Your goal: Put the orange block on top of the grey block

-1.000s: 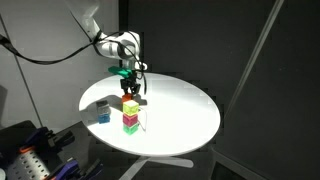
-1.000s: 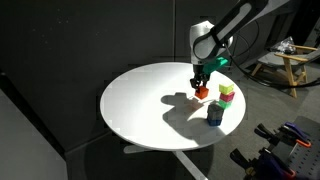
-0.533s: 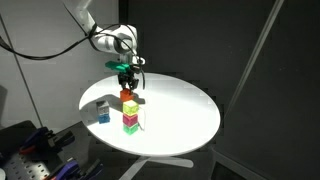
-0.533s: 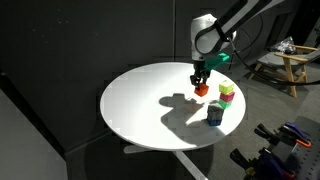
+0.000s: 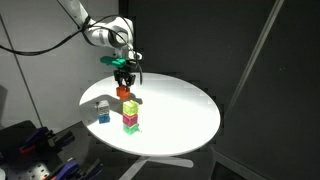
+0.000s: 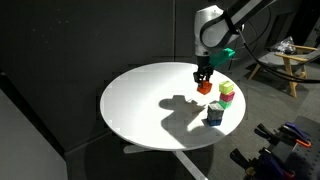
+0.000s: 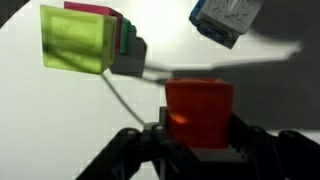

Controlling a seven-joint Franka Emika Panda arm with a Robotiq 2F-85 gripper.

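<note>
My gripper (image 5: 124, 78) is shut on the orange block (image 5: 124, 92) and holds it in the air above the white round table (image 5: 185, 110). In the wrist view the orange block (image 7: 198, 108) sits between my dark fingers. The grey block (image 5: 103, 113) stands on a blue block on the table, apart from the gripper; it also shows in an exterior view (image 6: 215, 114) and at the top of the wrist view (image 7: 225, 20). A yellow-green cube (image 5: 131, 107) sits stacked on a magenta cube (image 5: 131, 124) just below and beside the held block.
The table's edge (image 6: 120, 135) drops off on all sides. A wooden chair (image 6: 290, 62) stands beyond the table. Cables and equipment (image 5: 40, 150) lie low beside the table. Dark curtains surround the scene.
My gripper has risen with the orange block, which now hangs higher above the stacked cubes. The other cubes have not moved.
</note>
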